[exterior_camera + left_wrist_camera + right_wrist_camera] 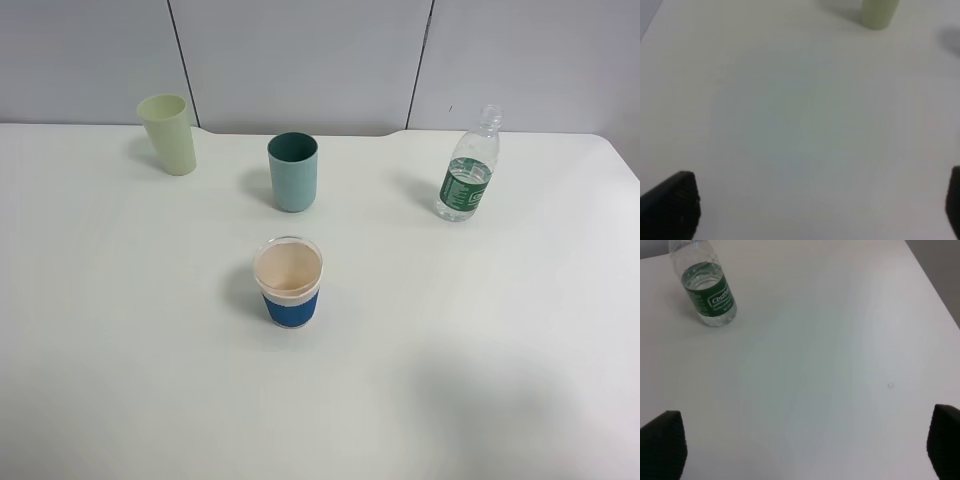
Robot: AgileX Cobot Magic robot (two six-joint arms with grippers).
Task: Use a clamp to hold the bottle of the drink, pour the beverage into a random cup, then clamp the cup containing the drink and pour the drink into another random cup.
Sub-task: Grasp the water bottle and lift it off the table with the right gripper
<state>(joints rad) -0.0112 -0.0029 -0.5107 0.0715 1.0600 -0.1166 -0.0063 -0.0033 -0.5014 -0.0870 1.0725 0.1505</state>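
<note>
The bottle (467, 170) stands upright at the far right of the white surface (480, 340), well apart from three upright cups: a pale green cup (168, 133) far left, a teal cup (293, 171) mid-back, and a blue-banded cup (289, 282) nearer the front. The left arm's fingers (670, 207) and the right arm's fingers (662, 442) are spread wide — gripping nothing.

We see a smooth white tabletop (120, 380) filling most of the frame, evenly lit. Across the top runs a pale grey panelled wall (300, 60), split by two dark seams (183, 60).
</note>
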